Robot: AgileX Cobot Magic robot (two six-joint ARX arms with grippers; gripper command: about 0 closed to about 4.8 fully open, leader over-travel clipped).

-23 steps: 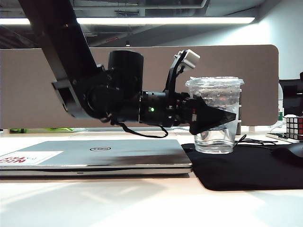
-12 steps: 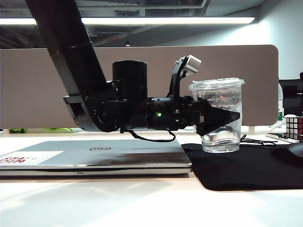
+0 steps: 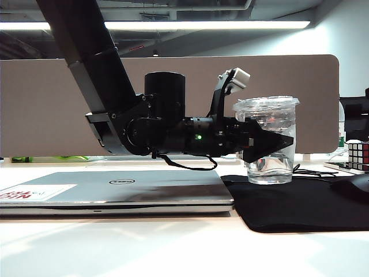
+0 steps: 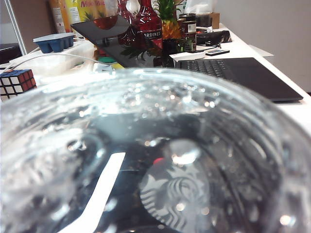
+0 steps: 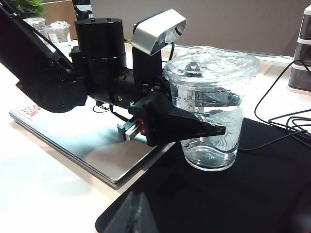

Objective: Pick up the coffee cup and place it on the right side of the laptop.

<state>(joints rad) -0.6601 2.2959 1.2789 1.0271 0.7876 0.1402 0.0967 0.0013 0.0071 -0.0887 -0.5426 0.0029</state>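
Note:
The coffee cup (image 3: 268, 115), clear plastic with a flat lid, stands upright over the black mouse mat (image 3: 300, 208), just right of the closed silver laptop (image 3: 115, 187). My left gripper (image 3: 288, 140) reaches in level from the left and is shut on the cup at mid-height. The right wrist view shows one finger (image 5: 194, 127) across the front of the cup (image 5: 214, 82) and the other behind the clear wall. I cannot tell whether the base touches the mat. In the left wrist view the cup (image 4: 170, 145) fills the picture. My right gripper (image 5: 137, 206) is shut, low by the mat's near corner.
A Rubik's cube (image 3: 357, 154) and a dark mouse (image 3: 351, 187) sit at the mat's right end. Black cables (image 5: 277, 131) trail behind the cup, next to a grey drawer organizer (image 5: 303, 48). A padded divider (image 3: 57, 104) closes off the back. Bottles and an open dark laptop (image 4: 243, 73) stand further off.
My left arm has carried the cup a little to the right, further from the laptop's edge, and the cup now stands straighter. The grip has not changed.

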